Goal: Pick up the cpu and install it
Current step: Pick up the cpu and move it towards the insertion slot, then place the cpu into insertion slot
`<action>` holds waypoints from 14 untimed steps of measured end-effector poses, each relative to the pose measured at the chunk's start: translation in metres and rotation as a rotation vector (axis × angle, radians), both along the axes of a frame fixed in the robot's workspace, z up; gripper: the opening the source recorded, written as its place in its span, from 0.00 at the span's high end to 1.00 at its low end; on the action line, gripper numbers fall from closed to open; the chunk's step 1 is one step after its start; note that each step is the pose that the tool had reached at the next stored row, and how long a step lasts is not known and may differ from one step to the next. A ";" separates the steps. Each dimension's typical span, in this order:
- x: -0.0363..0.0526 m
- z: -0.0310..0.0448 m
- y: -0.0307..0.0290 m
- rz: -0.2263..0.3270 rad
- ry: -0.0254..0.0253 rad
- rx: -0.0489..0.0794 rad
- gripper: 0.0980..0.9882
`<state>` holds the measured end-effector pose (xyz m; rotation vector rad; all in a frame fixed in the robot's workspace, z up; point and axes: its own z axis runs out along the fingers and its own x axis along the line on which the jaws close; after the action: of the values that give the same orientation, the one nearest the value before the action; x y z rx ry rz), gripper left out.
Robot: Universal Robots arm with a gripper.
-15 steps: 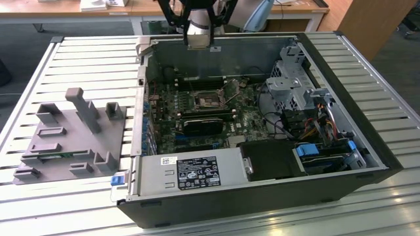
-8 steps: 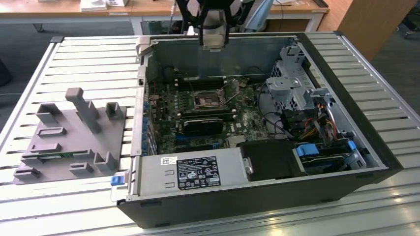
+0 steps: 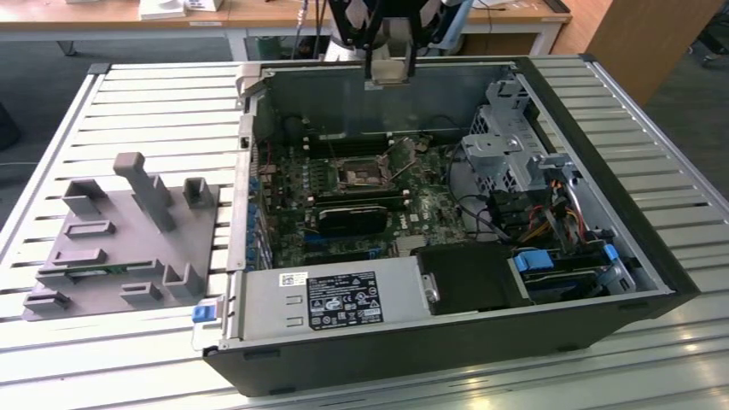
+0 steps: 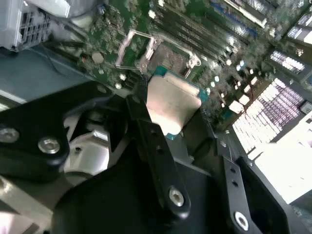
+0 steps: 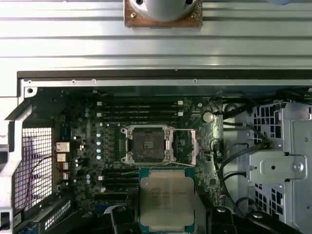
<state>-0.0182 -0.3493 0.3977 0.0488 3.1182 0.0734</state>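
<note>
The black fingers (image 4: 146, 127) clamp opposite edges of the cpu (image 5: 167, 199), a flat square chip with a silver top and thin teal rim, face up, no side longer, its edges parallel to the open motherboard socket (image 5: 146, 144) below.

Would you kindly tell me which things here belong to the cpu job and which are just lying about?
Job in hand: cpu, held in the jaws above the motherboard; open socket; computer case.
Lying about: grey holder block beside the case; power supply; drive cage.
</note>
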 end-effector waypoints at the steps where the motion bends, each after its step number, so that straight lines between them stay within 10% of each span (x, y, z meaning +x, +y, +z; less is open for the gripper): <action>1: 0.0003 -0.0001 0.0000 0.000 -0.0001 0.000 0.50; 14: 0.0023 -0.0007 0.0000 -0.043 0.0000 0.000 0.50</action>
<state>-0.0159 -0.3493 0.3970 0.1157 3.1155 0.0721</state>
